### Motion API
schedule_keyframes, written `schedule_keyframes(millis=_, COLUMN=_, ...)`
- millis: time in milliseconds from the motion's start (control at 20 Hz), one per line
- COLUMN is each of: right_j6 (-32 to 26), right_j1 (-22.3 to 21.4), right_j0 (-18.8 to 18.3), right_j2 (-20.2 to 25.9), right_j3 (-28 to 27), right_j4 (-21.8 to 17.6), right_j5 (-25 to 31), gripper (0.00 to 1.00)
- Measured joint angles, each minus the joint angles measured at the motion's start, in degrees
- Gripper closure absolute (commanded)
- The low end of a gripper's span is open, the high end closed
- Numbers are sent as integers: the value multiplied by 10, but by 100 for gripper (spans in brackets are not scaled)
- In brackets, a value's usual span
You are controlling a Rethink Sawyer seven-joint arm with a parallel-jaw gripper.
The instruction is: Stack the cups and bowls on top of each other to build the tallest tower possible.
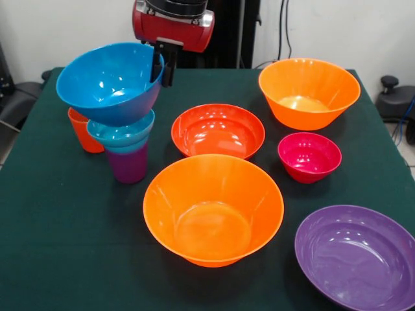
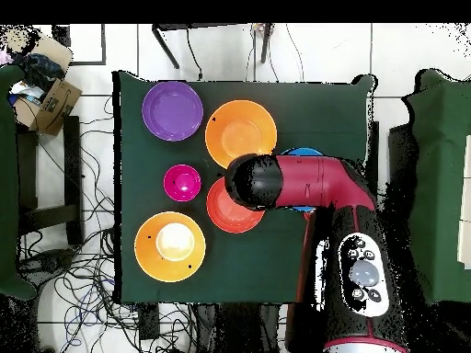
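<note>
The tower stands at the left: a purple cup point(image 1: 128, 165) with the small teal bowl point(image 1: 121, 131) on it and the large blue bowl point(image 1: 109, 81) tilted on top. My gripper point(image 1: 162, 78) comes down from above and is shut on the blue bowl's right rim, one finger inside and one outside. The orange cup point(image 1: 82, 131) stands behind the tower, touching or nearly touching it. The green cup is out of view. In the overhead view my arm point(image 2: 304, 184) hides the tower; only a sliver of the blue bowl point(image 2: 302, 152) shows.
On the green table point(image 1: 65, 233) lie a shallow red-orange bowl point(image 1: 218, 131), a large orange bowl point(image 1: 213, 208) in front, another large orange bowl point(image 1: 308, 92) at the back right, a small magenta bowl point(image 1: 309, 156) and a large purple bowl point(image 1: 356, 256).
</note>
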Motion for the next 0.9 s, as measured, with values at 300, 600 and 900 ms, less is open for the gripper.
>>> schedule_keyframes(millis=300, right_j6=0, right_j1=0, right_j0=-2, right_j2=-1, right_j3=24, right_j4=0, right_j5=-18, gripper=100)
schedule_keyframes(millis=600, right_j6=0, right_j1=0, right_j0=-1, right_j2=-5, right_j3=45, right_j4=0, right_j5=-51, gripper=100)
schedule_keyframes(millis=900, right_j6=0, right_j1=0, right_j0=2, right_j2=-16, right_j3=56, right_j4=0, right_j5=-94, gripper=100)
